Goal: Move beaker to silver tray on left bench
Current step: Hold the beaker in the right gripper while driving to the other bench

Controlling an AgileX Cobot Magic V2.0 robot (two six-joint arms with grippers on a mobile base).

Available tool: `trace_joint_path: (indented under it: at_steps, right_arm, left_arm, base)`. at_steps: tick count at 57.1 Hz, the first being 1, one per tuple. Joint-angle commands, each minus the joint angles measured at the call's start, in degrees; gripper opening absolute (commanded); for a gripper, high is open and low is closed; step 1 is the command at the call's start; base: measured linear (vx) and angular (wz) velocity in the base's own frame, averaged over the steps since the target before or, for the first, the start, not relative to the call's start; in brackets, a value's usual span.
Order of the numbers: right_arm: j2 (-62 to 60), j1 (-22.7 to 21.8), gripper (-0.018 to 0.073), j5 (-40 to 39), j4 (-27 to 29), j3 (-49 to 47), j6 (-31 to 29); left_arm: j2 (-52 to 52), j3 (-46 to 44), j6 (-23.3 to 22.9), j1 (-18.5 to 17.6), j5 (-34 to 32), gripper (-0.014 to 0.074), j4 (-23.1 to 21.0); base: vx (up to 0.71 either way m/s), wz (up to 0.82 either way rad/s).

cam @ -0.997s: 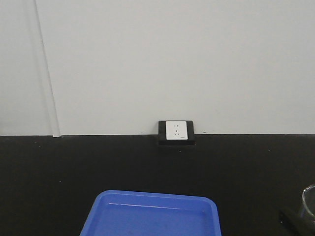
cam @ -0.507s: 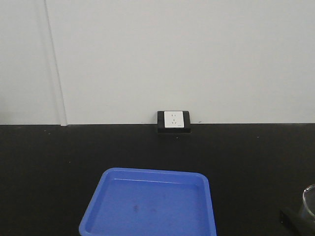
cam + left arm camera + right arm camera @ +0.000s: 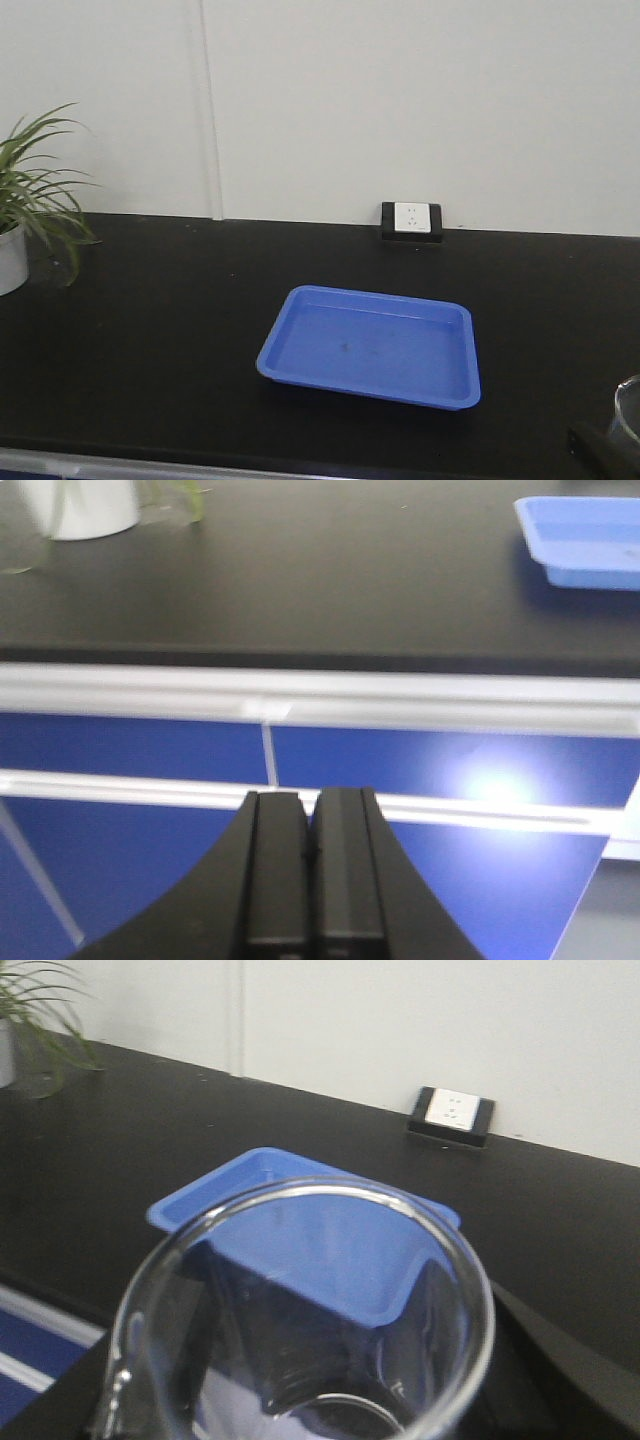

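Note:
The clear glass beaker (image 3: 300,1310) fills the right wrist view, rim toward the camera, and my right gripper (image 3: 310,1360) is shut on it, with a dark finger (image 3: 560,1370) showing at its right side. In the front view the beaker (image 3: 628,408) shows at the bottom right corner, off the bench's near edge. The left bench (image 3: 150,330) has a matte black top over blue cabinet doors (image 3: 150,760). My left gripper (image 3: 310,810) is shut and empty, low in front of those doors. The silver tray is out of view.
A blue plastic tray (image 3: 372,345) lies on the countertop right of middle. A potted plant (image 3: 30,210) in a white pot (image 3: 85,505) stands at the left end. A wall socket (image 3: 411,220) sits at the back, against the white wall.
The view has pulled back from the bench and swung left: the blue tray now shows whole and farther off, and the plant has come into view. The beaker keeps its place in the right gripper.

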Motion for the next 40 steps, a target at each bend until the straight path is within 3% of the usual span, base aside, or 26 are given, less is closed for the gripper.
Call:
trace_joint_path:
  at_steps: [1, 40]
  right_arm:
    - [-0.1, -0.1, -0.0006, -2.4, -1.3, -1.8, -0.5]
    - [-0.1, -0.1, -0.0006, -2.4, -1.3, -1.8, -0.5]
  left_arm:
    - [-0.9, 1.6, -0.1, -0.4, -4.4, 0.0001, -0.1]
    - [-0.9, 1.6, -0.1, -0.4, -4.4, 0.0001, -0.1]
  base:
    - [-0.37, 0.28]
    - [-0.37, 0.33]
